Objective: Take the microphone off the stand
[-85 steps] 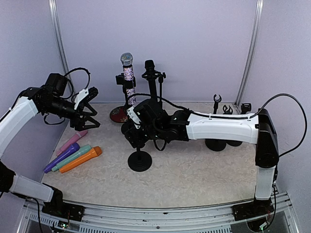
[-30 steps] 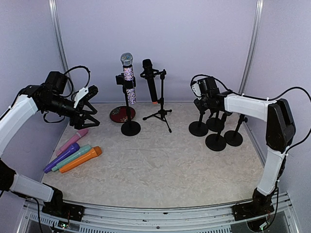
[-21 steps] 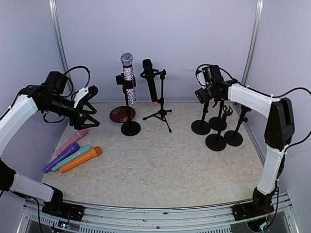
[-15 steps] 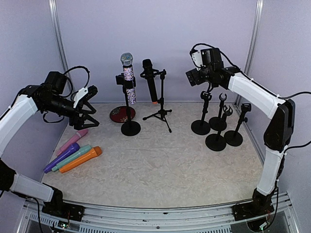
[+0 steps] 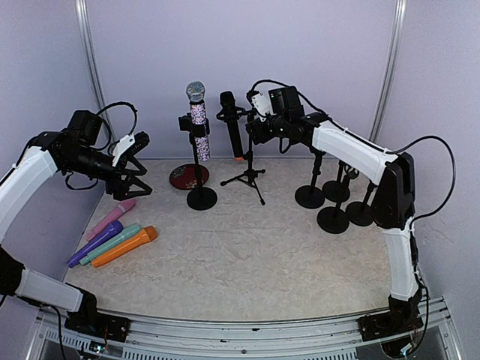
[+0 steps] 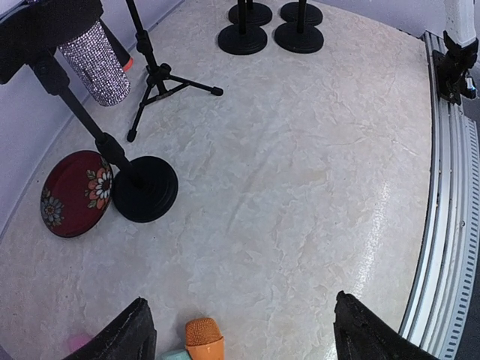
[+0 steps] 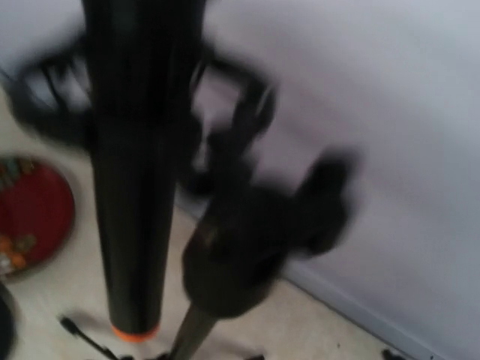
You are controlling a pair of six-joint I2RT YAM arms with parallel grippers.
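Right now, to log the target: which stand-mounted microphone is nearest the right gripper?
The black microphone with the orange tip, on the tripod stand, just beside the right gripper; the glittery microphone stands farther left.

Lighting: even, soft; faint shadows. Your overhead view: sharp. Left wrist view: glare streak on table (image 6: 365, 251), lower right. Right wrist view: motion-blurred throughout.

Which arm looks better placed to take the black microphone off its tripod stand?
Right. The right gripper is beside the black microphone, which fills its wrist view; the left gripper hangs far off, above the coloured microphones.
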